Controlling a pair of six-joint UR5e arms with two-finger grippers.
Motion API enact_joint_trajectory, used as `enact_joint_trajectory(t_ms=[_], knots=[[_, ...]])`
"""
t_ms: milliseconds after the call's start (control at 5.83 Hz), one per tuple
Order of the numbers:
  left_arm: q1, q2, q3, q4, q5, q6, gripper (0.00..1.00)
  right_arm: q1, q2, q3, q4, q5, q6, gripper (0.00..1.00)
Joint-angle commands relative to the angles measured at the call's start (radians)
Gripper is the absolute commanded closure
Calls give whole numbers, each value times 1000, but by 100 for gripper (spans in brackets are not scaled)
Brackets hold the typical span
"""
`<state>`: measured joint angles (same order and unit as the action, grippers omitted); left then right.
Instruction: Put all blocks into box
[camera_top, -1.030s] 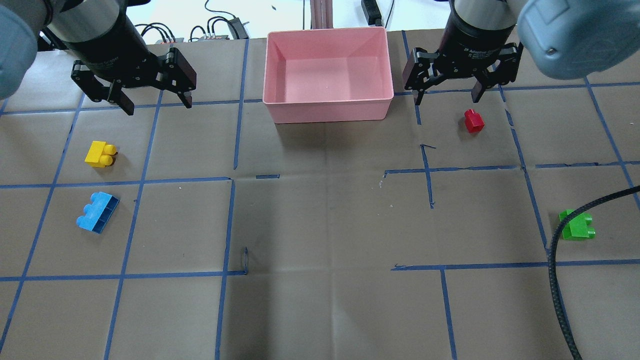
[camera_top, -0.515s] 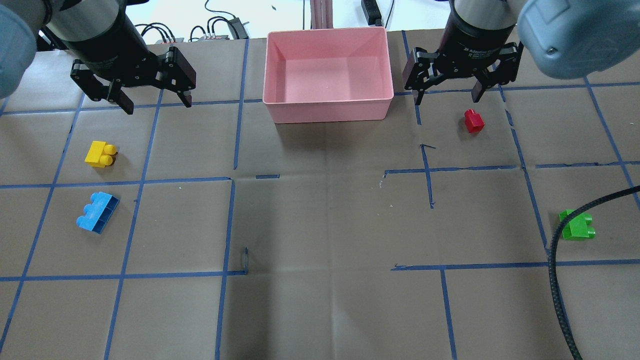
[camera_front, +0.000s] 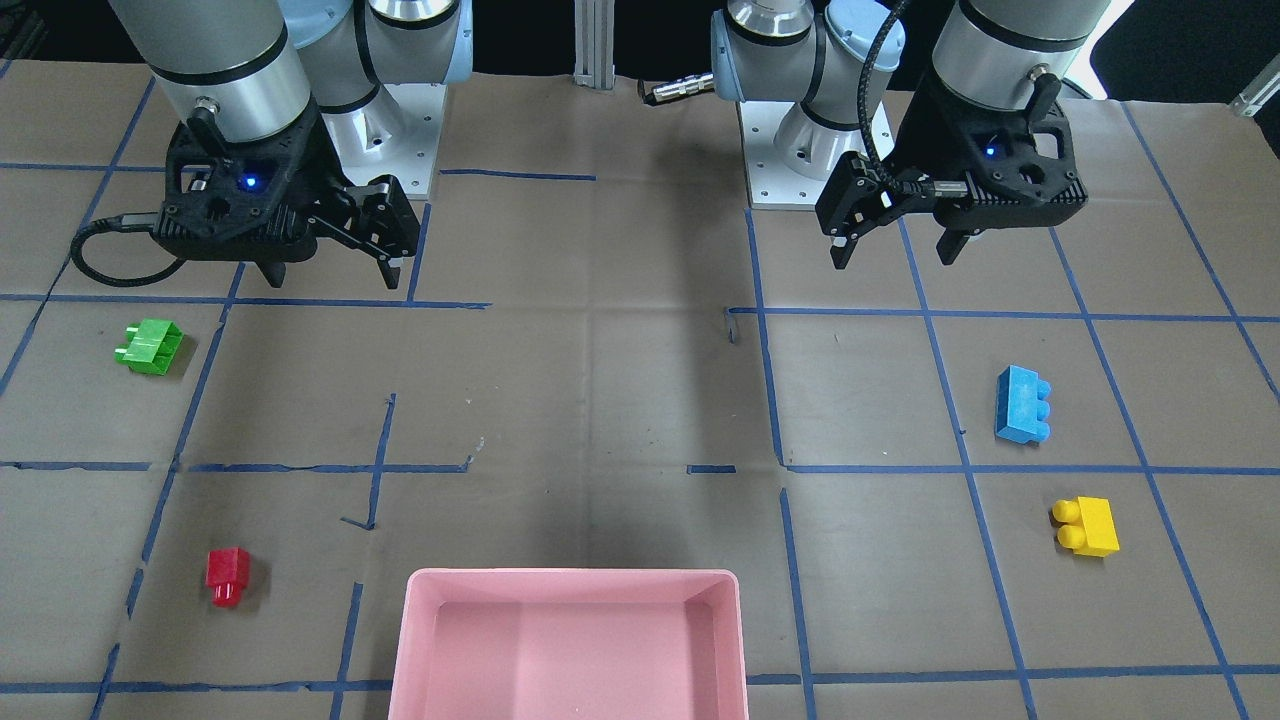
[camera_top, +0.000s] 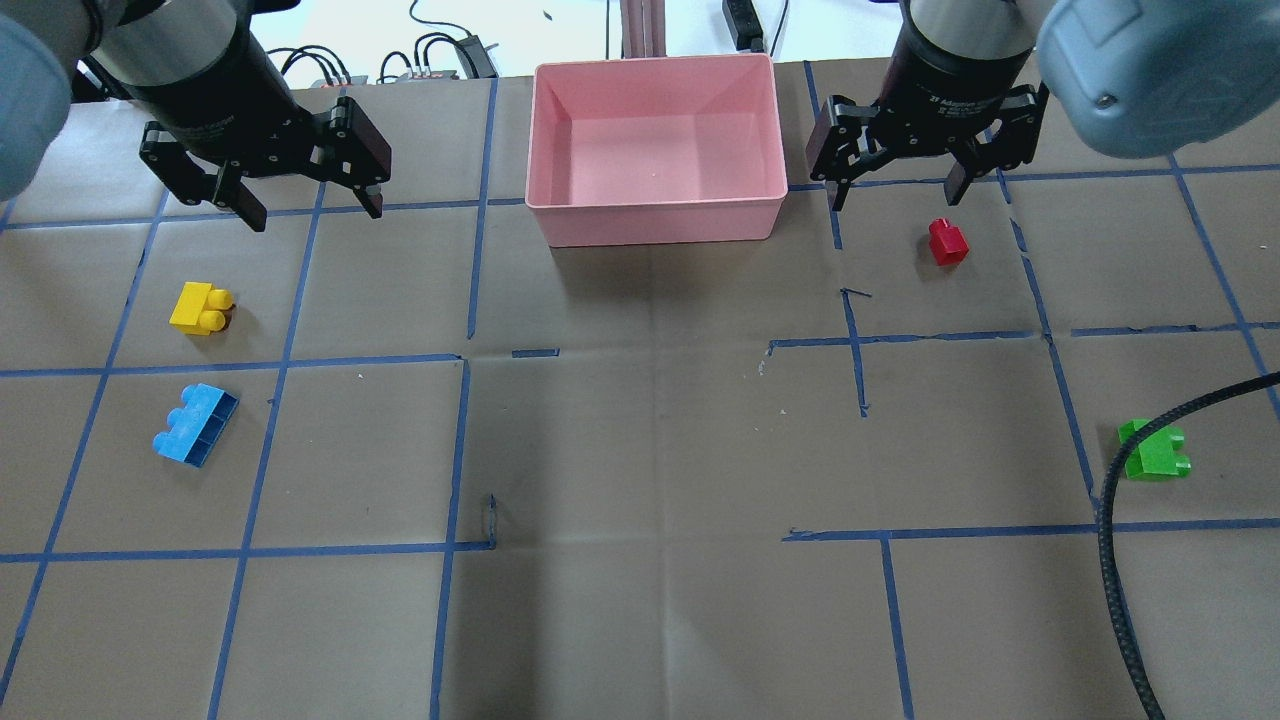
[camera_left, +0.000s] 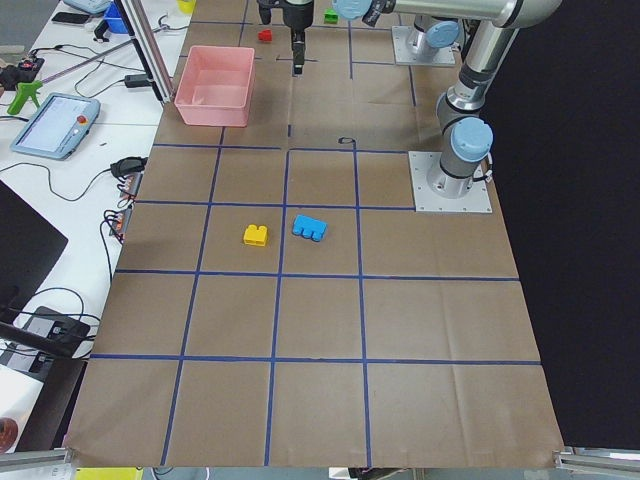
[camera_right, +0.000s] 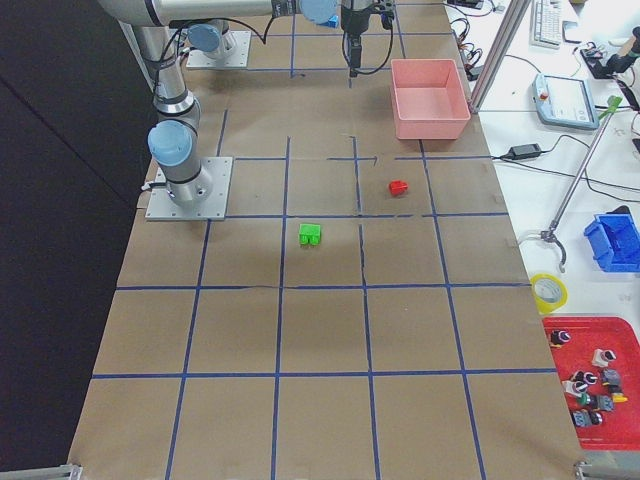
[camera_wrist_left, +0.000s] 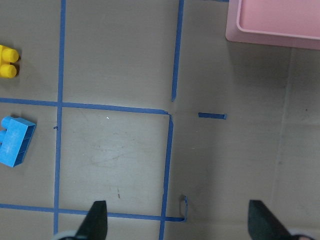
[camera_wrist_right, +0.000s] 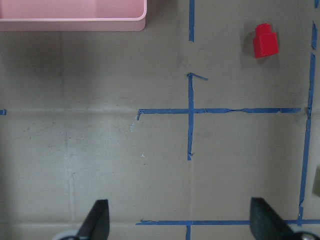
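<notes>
The pink box (camera_top: 655, 215) stands empty at the far middle of the table. The yellow brick (camera_top: 200, 307) and the blue brick (camera_top: 195, 424) lie on the left. The red brick (camera_top: 946, 242) lies right of the box and the green brick (camera_top: 1155, 451) at the far right. My left gripper (camera_top: 318, 210) hangs open and empty above the table, left of the box and beyond the yellow brick. My right gripper (camera_top: 895, 197) hangs open and empty right of the box, just beyond the red brick (camera_wrist_right: 264, 41). The left wrist view shows the yellow brick (camera_wrist_left: 7, 62) and the blue brick (camera_wrist_left: 15, 141) at its left edge.
Blue tape lines (camera_top: 460, 450) mark a grid on the brown paper cover. A black braided cable (camera_top: 1115, 540) hangs over the right side, next to the green brick. The arm bases (camera_front: 800, 150) stand at the robot's edge. Cables and devices (camera_top: 440, 55) lie beyond the box.
</notes>
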<state>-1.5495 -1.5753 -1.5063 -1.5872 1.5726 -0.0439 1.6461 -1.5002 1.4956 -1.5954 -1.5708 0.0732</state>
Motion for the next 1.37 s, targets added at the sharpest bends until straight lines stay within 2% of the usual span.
enact_joint_trajectory(t_ms=[0,343,515,687,858,1030,1201], knots=[[41,6,0,1,6,111,0,-15,-18,3,2,0,-30,0],[232,9,-6,0,-2,352,0,-145,-41,8,2,0,-140,0],[349,20,-8,0,1,553,0,-222,-67,9,2,3,-273,0],[470,21,-11,-8,0,737,0,-308,-77,9,6,15,-344,0],[605,20,-27,-5,0,976,0,-346,-78,12,15,15,-380,0],[709,14,-47,3,-8,1165,0,-398,-78,14,100,15,-536,0],[750,11,-70,9,-9,1226,0,-444,-78,15,103,20,-546,1]])
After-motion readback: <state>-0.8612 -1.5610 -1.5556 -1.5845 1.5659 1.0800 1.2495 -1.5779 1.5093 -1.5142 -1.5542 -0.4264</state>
